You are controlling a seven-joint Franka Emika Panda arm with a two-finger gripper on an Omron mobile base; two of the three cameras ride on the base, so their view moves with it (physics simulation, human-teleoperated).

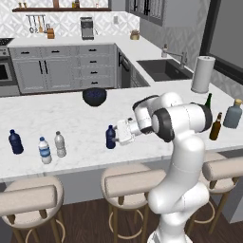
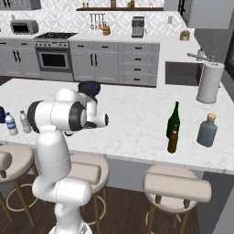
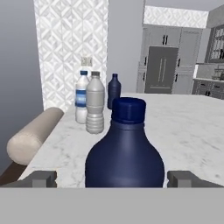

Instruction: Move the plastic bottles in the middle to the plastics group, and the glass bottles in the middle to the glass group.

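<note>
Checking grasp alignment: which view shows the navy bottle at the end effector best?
The hand view: the navy bottle sits large between the open end effector fingertips. The left base view shows it small beside the hand; the right base view hides it behind the arm.

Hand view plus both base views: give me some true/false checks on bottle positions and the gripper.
1. The gripper is open, one fingertip each side of the navy bottle. True.
2. The navy bottle lies on its side. False: it stands upright.
3. The brown bottle stands next to the green wine bottle. True.
4. The paper towel roll sits beside the blue-label bottle. False: it stands at the far end, near the sink.
</note>
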